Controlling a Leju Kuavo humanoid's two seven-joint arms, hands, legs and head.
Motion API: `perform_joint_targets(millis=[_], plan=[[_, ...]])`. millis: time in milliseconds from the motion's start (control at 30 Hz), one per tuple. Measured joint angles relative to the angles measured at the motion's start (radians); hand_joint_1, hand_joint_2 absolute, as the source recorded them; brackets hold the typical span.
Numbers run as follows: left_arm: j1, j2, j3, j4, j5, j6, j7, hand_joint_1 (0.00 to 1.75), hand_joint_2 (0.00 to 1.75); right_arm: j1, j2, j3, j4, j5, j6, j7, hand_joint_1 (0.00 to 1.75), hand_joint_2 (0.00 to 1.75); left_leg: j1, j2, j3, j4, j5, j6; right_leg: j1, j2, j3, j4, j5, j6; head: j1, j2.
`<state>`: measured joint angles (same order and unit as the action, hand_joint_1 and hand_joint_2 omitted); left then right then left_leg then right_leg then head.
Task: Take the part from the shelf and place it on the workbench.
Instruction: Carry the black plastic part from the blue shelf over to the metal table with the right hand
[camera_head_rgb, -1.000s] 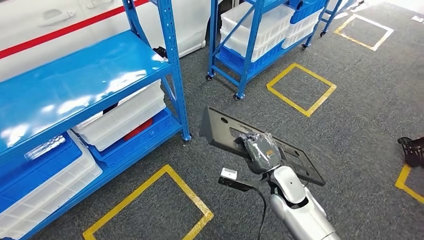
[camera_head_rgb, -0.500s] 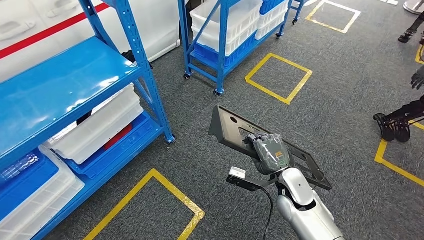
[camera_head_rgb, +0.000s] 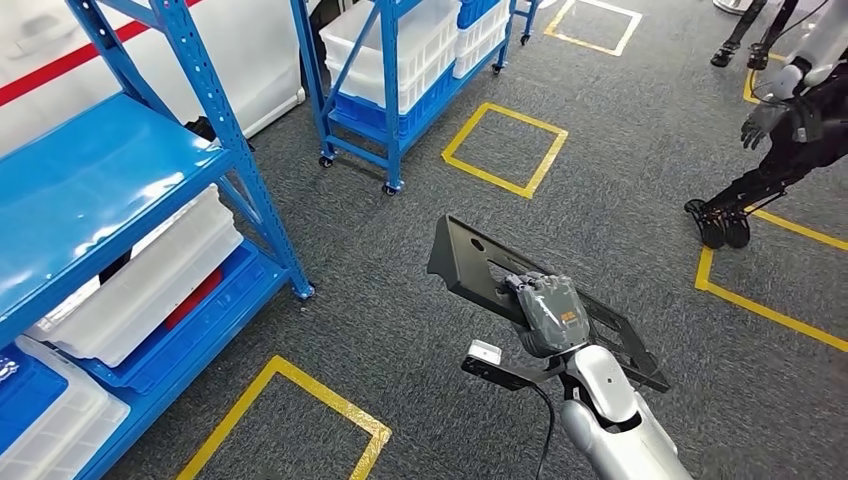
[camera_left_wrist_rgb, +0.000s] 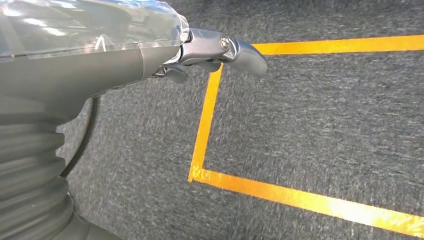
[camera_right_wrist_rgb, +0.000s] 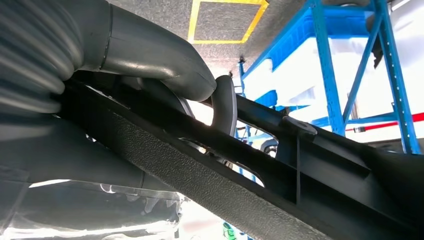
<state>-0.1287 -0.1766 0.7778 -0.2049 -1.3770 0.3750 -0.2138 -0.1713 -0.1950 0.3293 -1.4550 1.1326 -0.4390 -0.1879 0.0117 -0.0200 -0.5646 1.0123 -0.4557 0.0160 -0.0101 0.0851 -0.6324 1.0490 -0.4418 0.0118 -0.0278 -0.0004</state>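
The part (camera_head_rgb: 470, 262) is a long flat black plastic panel with cut-outs. My right hand (camera_head_rgb: 548, 312) grips it near its middle and holds it tilted above the grey carpet, in front of me. In the right wrist view the panel (camera_right_wrist_rgb: 200, 180) runs across the picture, with the right hand (camera_right_wrist_rgb: 150, 55) wrapped round its edge. My left hand (camera_left_wrist_rgb: 210, 50) hangs over the floor with nothing in it, its thumb stretched out. The blue shelf (camera_head_rgb: 120, 170) stands off to my left, apart from the panel.
White bins (camera_head_rgb: 140, 280) sit on the shelf's lower level. A wheeled blue rack (camera_head_rgb: 390, 90) with more bins stands ahead. Yellow tape squares (camera_head_rgb: 505, 148) mark the carpet. Another dark robot (camera_head_rgb: 790, 110) stands at the far right.
The camera has turned, so shelf and rack have slid left in the picture and another robot has come into view at the right. The panel stays in my right hand.
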Motion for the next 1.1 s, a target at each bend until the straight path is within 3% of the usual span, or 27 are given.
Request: perform_joint_targets(millis=[67,133,167,200,233,300,367,433,500,567,633,667,700,767,833,900,967,1033,1100], plan=[[-0.003,-0.001,0.004,0.0,0.009,-0.023,0.0,0.0,1.75,-0.003,-0.001,-0.001,0.0,0.0,-0.001,-0.002,1.75,1.75,-0.001,0.018,0.003,-0.009,0.006,0.01,-0.001,-0.053,-0.042,0.089,-0.052,0.006,0.0,0.0],[-0.001,-0.001,0.008,0.0,0.016,-0.044,0.0,0.0,1.75,-0.005,-0.001,-0.001,0.002,0.0,-0.001,-0.002,1.75,1.75,-0.003,0.036,0.002,-0.009,0.006,0.012,-0.005,-0.074,-0.103,0.216,-0.107,0.013,0.0,0.0],[0.0,-0.001,0.01,0.0,0.019,-0.055,0.0,0.0,1.75,-0.005,-0.001,-0.001,0.003,0.001,-0.001,-0.003,1.75,1.75,-0.004,0.045,0.002,-0.008,0.005,0.012,-0.007,-0.077,-0.119,0.251,-0.113,0.016,0.0,0.0],[0.0,-0.001,0.013,0.0,0.022,-0.068,-0.001,0.0,1.75,-0.005,-0.001,-0.001,0.005,0.002,-0.001,-0.003,1.75,1.75,-0.004,0.055,0.002,-0.008,0.004,0.011,-0.009,-0.079,-0.116,0.248,-0.1,0.018,0.0,0.0],[-0.001,-0.001,0.015,0.0,0.024,-0.082,-0.001,0.0,1.75,-0.006,-0.001,-0.001,0.006,0.003,-0.001,-0.002,1.75,1.75,-0.004,0.063,0.002,-0.007,0.003,0.009,-0.011,-0.085,-0.092,0.205,-0.073,0.019,0.0,0.0],[-0.003,-0.001,0.019,0.0,0.027,-0.11,-0.001,0.0,1.75,-0.01,-0.001,-0.001,0.006,0.005,-0.001,-0.002,1.75,1.75,-0.006,0.079,0.005,-0.004,-0.003,0.002,-0.009,-0.118,-0.016,0.064,-0.017,0.015,0.0,0.0],[-0.004,0.0,0.021,0.0,0.025,-0.137,0.003,0.0,1.75,-0.015,-0.001,-0.001,0.006,0.008,-0.001,0.0,1.75,1.75,-0.01,0.091,0.007,-0.001,-0.008,-0.008,-0.001,-0.138,0.023,-0.015,0.001,0.004,0.0,0.0],[-0.005,0.001,0.022,0.0,0.019,-0.164,0.011,0.0,1.75,-0.014,-0.002,-0.002,0.005,0.01,-0.001,0.001,1.75,1.75,-0.012,0.105,0.009,-0.001,-0.01,-0.02,0.004,-0.122,0.02,-0.021,0.0,-0.01,0.0,0.0],[-0.007,0.002,0.022,0.0,0.013,-0.182,0.021,0.0,1.75,-0.011,-0.004,-0.002,0.003,0.01,-0.001,0.001,1.75,1.75,-0.007,0.094,0.006,0.013,-0.026,-0.032,0.001,-0.104,0.021,-0.027,0.004,-0.022,0.0,0.0],[-0.008,0.003,0.022,0.0,0.005,-0.19,0.029,0.0,1.75,-0.009,-0.004,-0.003,-0.001,0.01,-0.002,0.002,1.75,1.75,-0.003,0.056,-0.03,0.097,-0.078,-0.039,-0.002,-0.088,0.024,-0.031,0.008,-0.033,0.0,0.0],[-0.006,0.003,0.022,0.0,0.0,-0.195,0.035,0.0,1.75,-0.006,-0.004,-0.003,-0.002,0.01,-0.002,0.004,1.75,1.75,-0.002,0.033,-0.093,0.235,-0.139,-0.041,0.001,-0.07,0.023,-0.031,0.008,-0.038,0.0,0.0],[-0.005,0.003,0.022,0.0,-0.001,-0.196,0.037,0.0,1.75,-0.002,-0.004,-0.003,-0.003,0.01,-0.002,0.005,1.75,1.75,-0.002,0.03,-0.116,0.281,-0.149,-0.041,0.002,-0.058,0.023,-0.03,0.008,-0.039,0.0,0.0],[-0.004,0.003,0.022,0.0,-0.003,-0.197,0.039,0.0,1.75,0.002,-0.004,-0.003,-0.003,0.01,-0.002,0.006,1.75,1.75,-0.002,0.029,-0.123,0.291,-0.139,-0.04,0.003,-0.046,0.023,-0.028,0.008,-0.04,0.0,0.0],[-0.005,0.004,0.022,0.0,-0.006,-0.197,0.041,0.0,1.75,0.009,-0.004,-0.004,-0.009,0.01,-0.001,0.007,1.75,1.75,-0.002,0.02,-0.084,0.196,-0.071,-0.033,0.004,-0.021,0.024,-0.024,0.007,-0.039,0.0,0.0],[-0.007,0.006,0.022,0.0,-0.006,-0.196,0.041,0.0,1.75,0.012,-0.004,-0.005,-0.016,0.01,0.0,0.007,1.75,1.75,-0.001,-0.02,-0.029,0.067,-0.017,-0.025,0.004,0.001,0.02,-0.019,0.006,-0.034,0.0,0.0],[-0.009,0.008,0.021,0.0,-0.006,-0.195,0.041,0.0,1.75,0.015,-0.004,-0.008,-0.021,0.011,0.001,0.007,1.75,1.75,-0.003,-0.047,-0.008,0.015,-0.008,-0.019,0.0,0.019,0.013,-0.017,0.01,-0.022,0.0,0.0],[-0.012,0.009,0.021,0.0,-0.005,-0.195,0.041,0.0,1.75,0.02,-0.005,-0.012,-0.024,0.012,0.002,0.007,1.75,1.75,-0.004,-0.032,-0.005,0.006,-0.003,-0.011,-0.006,0.034,0.008,-0.02,0.014,-0.008,0.0,0.0],[-0.015,0.009,0.021,0.0,-0.005,-0.195,0.04,0.0,1.75,0.022,-0.007,-0.017,-0.028,0.012,0.002,0.007,1.75,1.75,-0.002,-0.012,0.002,-0.009,0.006,0.002,-0.004,0.004,-0.005,0.006,-0.004,0.0,0.0,0.0],[-0.017,0.009,0.021,0.0,-0.004,-0.195,0.04,0.0,1.75,0.019,-0.009,-0.02,-0.03,0.012,0.002,0.007,1.75,1.75,-0.004,0.009,0.005,-0.017,0.01,0.011,-0.002,-0.05,-0.052,0.104,-0.06,0.004,0.0,0.0]])
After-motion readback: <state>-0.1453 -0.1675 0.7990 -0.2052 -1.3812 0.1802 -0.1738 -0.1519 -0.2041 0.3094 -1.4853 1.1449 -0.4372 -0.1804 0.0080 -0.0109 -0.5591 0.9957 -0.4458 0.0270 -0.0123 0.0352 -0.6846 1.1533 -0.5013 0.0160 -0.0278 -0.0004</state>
